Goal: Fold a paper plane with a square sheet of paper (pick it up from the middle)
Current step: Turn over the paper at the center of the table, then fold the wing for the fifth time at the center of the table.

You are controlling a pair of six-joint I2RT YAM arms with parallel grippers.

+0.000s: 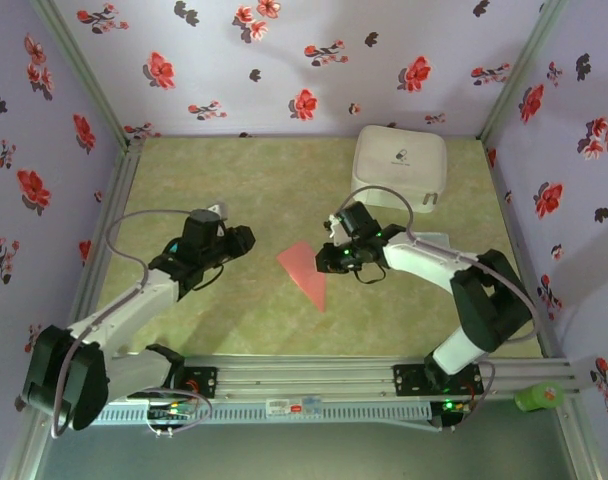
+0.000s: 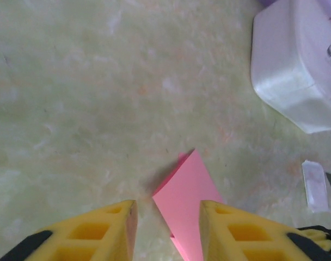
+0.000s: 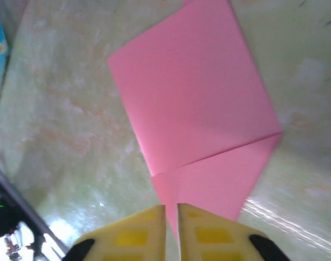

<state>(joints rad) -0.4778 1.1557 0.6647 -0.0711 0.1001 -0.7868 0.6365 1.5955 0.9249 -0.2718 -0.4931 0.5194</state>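
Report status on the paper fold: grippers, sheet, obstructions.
Left gripper open, short of the paper sheet. Right gripper nearly shut above the sheet. Sheet partly folded, one crease showing. White case at rear, clear.

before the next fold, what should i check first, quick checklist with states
1. Paper lies on the table with a fold crease showing: ok.
2. Left gripper has its jaws apart, with the paper's corner in the gap ahead: ok.
3. Right gripper has its fingers almost together above the paper: ok. It does not pinch the paper.
4. White case sits at the far right, apart from the paper: ok.
5. Folded edges lined up evenly: cannot tell.
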